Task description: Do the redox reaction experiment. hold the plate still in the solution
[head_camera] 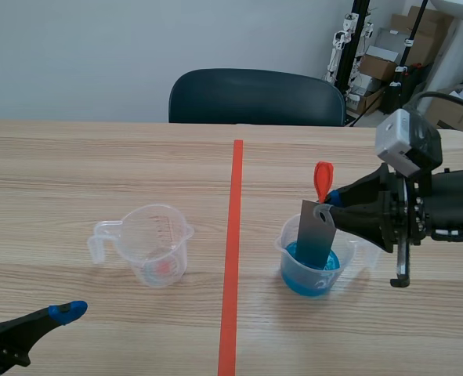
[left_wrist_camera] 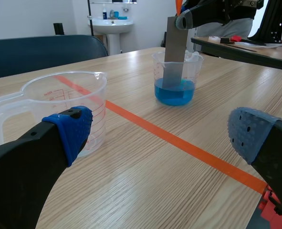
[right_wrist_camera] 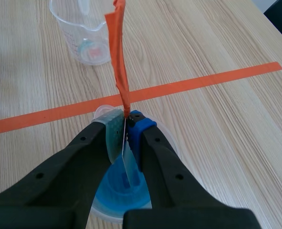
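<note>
Right end effector [right_wrist_camera: 126, 126] clamped on plate [head_camera: 317, 235], plate in blue solution [head_camera: 304, 280], left end effector [left_wrist_camera: 161, 131] wide

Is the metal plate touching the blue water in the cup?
Touching. The left wrist view shows the plate's lower end dipping into the blue liquid, with the right gripper shut on its top.
</note>
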